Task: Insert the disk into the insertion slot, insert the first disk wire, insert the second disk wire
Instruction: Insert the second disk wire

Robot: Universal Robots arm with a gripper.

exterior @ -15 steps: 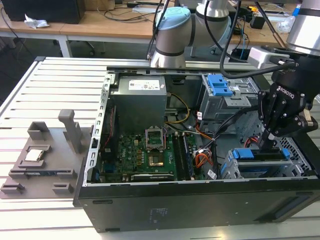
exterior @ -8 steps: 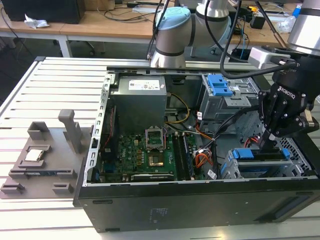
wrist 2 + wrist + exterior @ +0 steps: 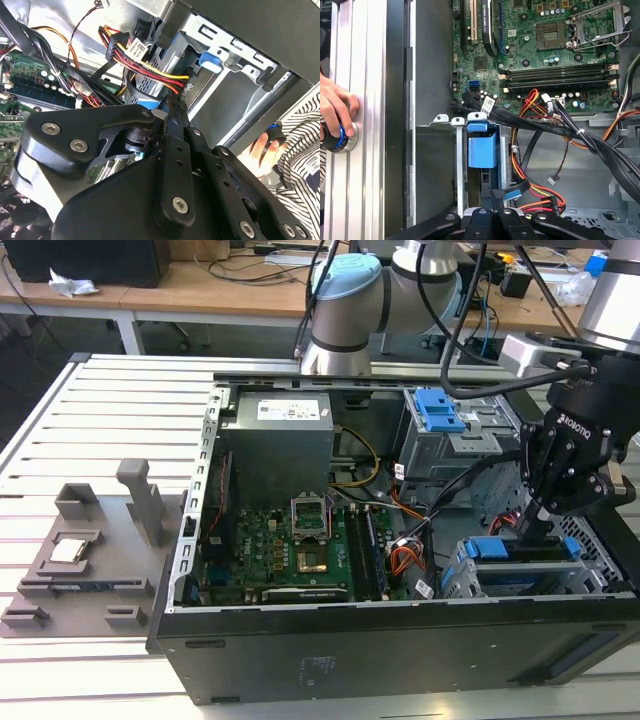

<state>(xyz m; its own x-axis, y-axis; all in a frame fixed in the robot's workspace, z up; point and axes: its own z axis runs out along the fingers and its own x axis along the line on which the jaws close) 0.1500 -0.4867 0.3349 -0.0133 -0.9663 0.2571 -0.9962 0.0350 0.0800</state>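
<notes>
The disk, framed by its blue carrier, sits inside the insertion slot, the low silver cage at the near corner of the case on the exterior view's right. My black gripper reaches down into the case behind the disk's rear end. In both wrist views its fingers are pressed together, with the end of a flat black wire at their tips. A red, yellow and orange wire bundle runs to the same end of the disk. Its connection is hidden.
The green motherboard and the grey power supply fill the case on the exterior view's left. A taller grey cage with a blue latch stands behind. Thick black cables cross beside the slot. A person's hand rests on a blue-ringed button outside the case.
</notes>
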